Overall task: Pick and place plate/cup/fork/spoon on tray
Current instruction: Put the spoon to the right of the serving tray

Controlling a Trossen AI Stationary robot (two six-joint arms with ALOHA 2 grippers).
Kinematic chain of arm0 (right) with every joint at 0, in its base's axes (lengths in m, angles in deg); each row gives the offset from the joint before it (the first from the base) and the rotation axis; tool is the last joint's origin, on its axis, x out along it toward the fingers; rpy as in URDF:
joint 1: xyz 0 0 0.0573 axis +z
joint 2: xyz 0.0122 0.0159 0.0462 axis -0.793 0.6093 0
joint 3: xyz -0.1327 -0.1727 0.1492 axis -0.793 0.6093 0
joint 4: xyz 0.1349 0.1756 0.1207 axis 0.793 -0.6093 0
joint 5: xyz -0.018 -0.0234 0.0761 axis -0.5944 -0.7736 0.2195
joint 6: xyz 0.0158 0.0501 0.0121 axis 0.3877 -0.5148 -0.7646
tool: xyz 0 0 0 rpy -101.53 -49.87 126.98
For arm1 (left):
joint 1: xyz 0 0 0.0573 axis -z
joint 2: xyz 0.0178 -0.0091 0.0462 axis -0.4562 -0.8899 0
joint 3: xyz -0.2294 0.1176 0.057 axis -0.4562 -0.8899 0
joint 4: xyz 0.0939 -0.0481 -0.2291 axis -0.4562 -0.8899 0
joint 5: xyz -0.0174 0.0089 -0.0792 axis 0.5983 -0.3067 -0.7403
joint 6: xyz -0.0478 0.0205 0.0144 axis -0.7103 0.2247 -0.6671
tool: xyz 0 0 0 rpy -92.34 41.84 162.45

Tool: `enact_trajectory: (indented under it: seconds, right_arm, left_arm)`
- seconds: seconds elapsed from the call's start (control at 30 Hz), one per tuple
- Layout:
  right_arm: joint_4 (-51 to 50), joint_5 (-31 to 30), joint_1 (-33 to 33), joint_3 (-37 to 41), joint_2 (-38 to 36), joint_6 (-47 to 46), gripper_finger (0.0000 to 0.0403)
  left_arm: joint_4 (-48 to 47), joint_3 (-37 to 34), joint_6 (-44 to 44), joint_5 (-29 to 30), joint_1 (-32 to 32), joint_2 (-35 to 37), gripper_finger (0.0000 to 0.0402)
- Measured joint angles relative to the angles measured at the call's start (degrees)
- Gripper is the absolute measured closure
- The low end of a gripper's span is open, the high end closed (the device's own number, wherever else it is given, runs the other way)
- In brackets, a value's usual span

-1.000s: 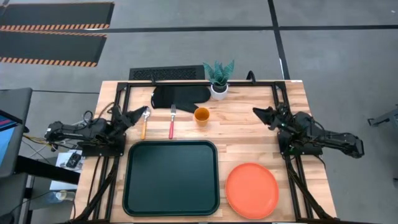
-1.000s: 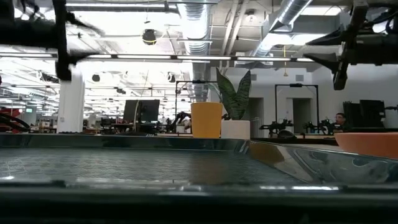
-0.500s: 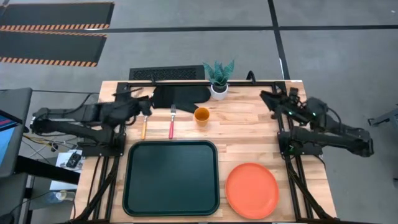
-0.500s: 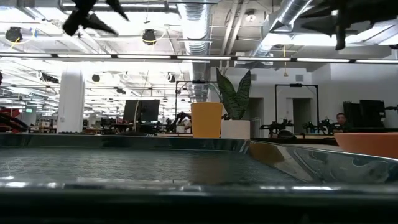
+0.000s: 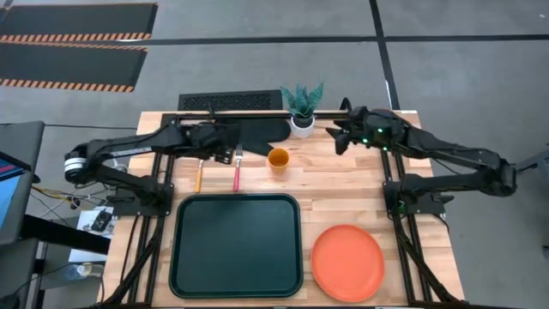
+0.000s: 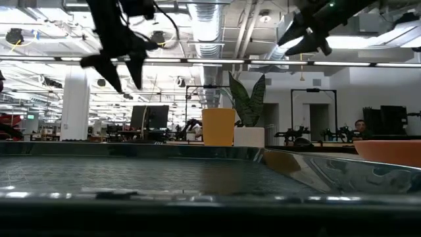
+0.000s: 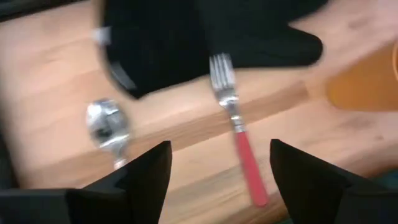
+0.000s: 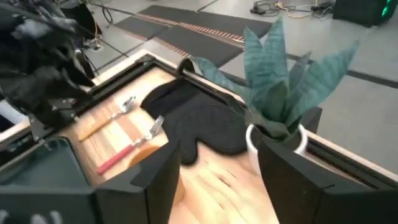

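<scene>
The red-handled fork (image 5: 237, 170) and the orange-handled spoon (image 5: 198, 172) lie side by side on the wooden table, just beyond the far rim of the dark green tray (image 5: 236, 245). The orange-yellow cup (image 5: 277, 159) stands to their right. The orange plate (image 5: 347, 262) lies flat to the right of the tray. My left gripper (image 5: 223, 151) hovers open above the table, over the fork's tines (image 7: 222, 71). My right gripper (image 5: 339, 137) hovers open, high, to the right of the cup and near the plant; it is empty.
A black oven mitt (image 5: 253, 133) lies at the far edge, just beyond the fork and spoon. A white pot with a green plant (image 5: 301, 112) stands beside it, close to my right gripper. Bare wood lies between the cup and the plate.
My left gripper has come down and my right gripper has risen from positions near the table's sides. My left gripper has gone toward the table's right, ending over the fork and spoon. My right gripper has gone toward the far edge, then left toward the plant and cup. Nothing on the table has moved.
</scene>
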Motion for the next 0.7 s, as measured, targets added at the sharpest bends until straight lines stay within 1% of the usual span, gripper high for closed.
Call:
enact_trajectory:
  seconds: [0.03, 0.13, 0.23, 0.3, 0.37, 0.43, 0.6, 0.7]
  right_arm:
    - [0.2, 0.0, 0.1, -0.2, 0.9, -0.5, 0.0154]
    - [-0.6, 0.3, 0.2, -0.1, 2.8, -2.8, 0.0148]
    - [-0.5, 0.2, 0.8, -0.1, 3.9, -3.1, 0.0148]
    - [-0.4, 0.2, 1.2, -0.1, 4.4, -3.1, 0.0148]
    - [-0.6, 0.3, 1.6, -0.1, 4.3, -3.1, 0.0148]
    - [-0.4, 0.3, 2.1, -0.1, 4.3, -3.1, 0.0148]
    - [-0.4, 0.2, 2.4, -0.1, 4.3, -3.1, 0.0148]
    - [-0.2, 0.1, 2.3, -0.1, 4.4, -3.1, 0.0148]
  left_arm:
    - [1.2, -0.5, 1.0, -0.5, -0.5, -1.6, 0.0135]
    - [1.0, -1.9, 1.6, -0.6, -1.7, -6.3, 0.0124]
    - [1.9, -4.5, 1.7, -0.6, -2.8, -8.7, 0.0121]
    - [5.4, -7.4, 2.0, -3.5, -3.9, -9.0, 0.0121]
    - [8.6, -11.0, 2.1, -7.1, -5.3, -7.9, 0.0121]
    - [9.7, -14.6, 0.5, -8.0, -6.5, -5.7, 0.0120]
    - [8.1, -20.2, -3.2, -6.5, -8.0, 1.3, 0.0120]
    - [7.6, -22.3, -5.9, -4.7, -7.9, 3.9, 0.0120]
